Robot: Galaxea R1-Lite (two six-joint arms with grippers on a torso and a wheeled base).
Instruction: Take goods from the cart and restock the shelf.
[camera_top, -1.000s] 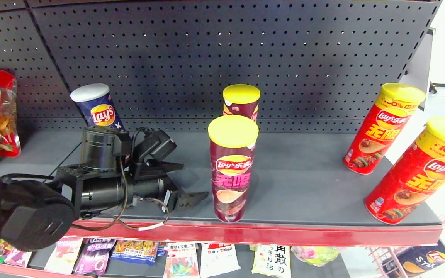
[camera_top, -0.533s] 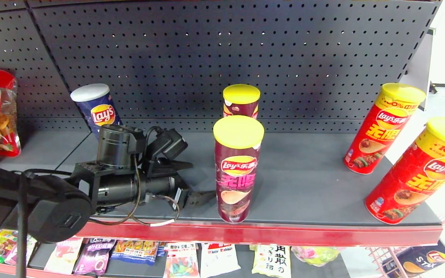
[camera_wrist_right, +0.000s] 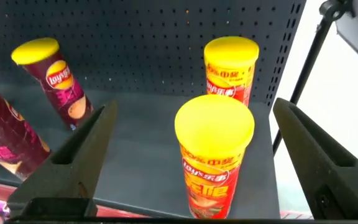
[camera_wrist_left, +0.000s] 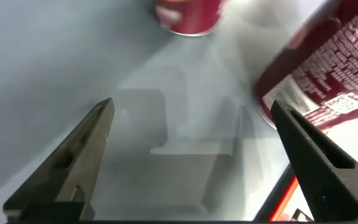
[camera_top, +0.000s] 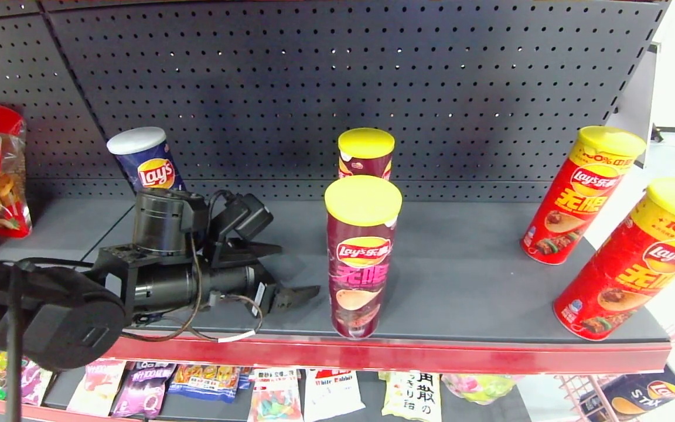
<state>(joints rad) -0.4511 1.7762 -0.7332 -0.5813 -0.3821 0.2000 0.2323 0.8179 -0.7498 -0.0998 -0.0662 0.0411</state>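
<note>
At the shelf's (camera_top: 460,275) front edge, the left gripper (camera_top: 300,269) has drawn back a little toward the left end since half a second ago. Its lower fingertip, which then met the front maroon can (camera_top: 361,258), now stands just clear of it. The jaws are spread and empty. The can stands upright where it was, just behind the red front lip (camera_top: 402,354), a little right of the middle. Its label carries a round red-and-yellow emblem above pink characters and a pictured crisp.

At the right front corner stands the near red can (camera_top: 636,264), with yellow characters and a pictured skewer. The far red can (camera_top: 580,193) is behind it. In the right wrist view the right gripper (camera_wrist_right: 196,104) hangs before these two, its jaws wide and empty.

A broad bare stretch lies between the maroon and red cans. Straight behind the front maroon can, a second maroon can (camera_top: 365,153) stands by the pegboard back (camera_top: 343,88), and a blue can (camera_top: 145,158) is at the left rear. Below the right front corner shows the pink wire cart (camera_top: 578,390).
</note>
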